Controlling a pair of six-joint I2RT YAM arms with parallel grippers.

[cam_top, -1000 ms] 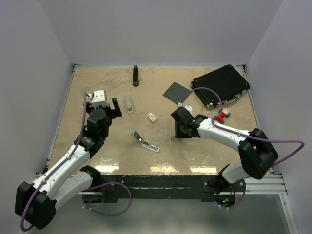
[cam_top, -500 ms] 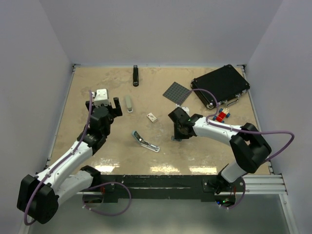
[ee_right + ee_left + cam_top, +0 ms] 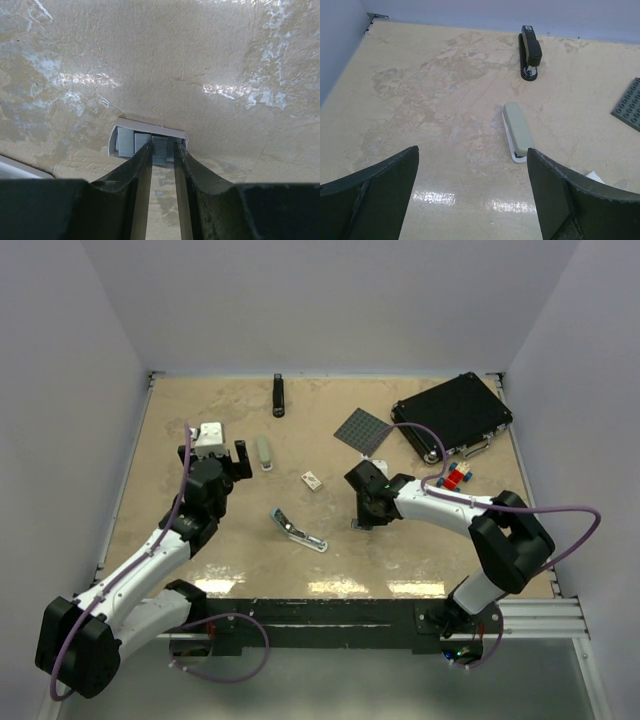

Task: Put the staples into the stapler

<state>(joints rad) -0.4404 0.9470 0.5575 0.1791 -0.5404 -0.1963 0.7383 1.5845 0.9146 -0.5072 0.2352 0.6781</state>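
Note:
A closed grey-green stapler lies at left centre, and an opened pale blue one with silvery metal (image 3: 297, 529) nearer the front. My left gripper (image 3: 214, 462) (image 3: 472, 151) hangs open just short of the grey-green stapler, with nothing between its fingers. A tiny white box (image 3: 312, 480) sits mid-table. The small grey-blue tray (image 3: 147, 132) holds the staples (image 3: 160, 150) in strips. My right gripper (image 3: 365, 518) (image 3: 162, 146) points down into it, its fingers narrowed onto one strip.
A slim black stapler (image 3: 279, 395) (image 3: 530, 52) lies near the back wall. A grey studded plate (image 3: 362, 429) and a black case (image 3: 452, 415) sit at the back right. Red-and-blue bricks (image 3: 458, 478) lie beside my right arm.
My right gripper has shifted a little left over the tray and narrowed slightly. My left gripper has edged away from the front toward the grey-green stapler.

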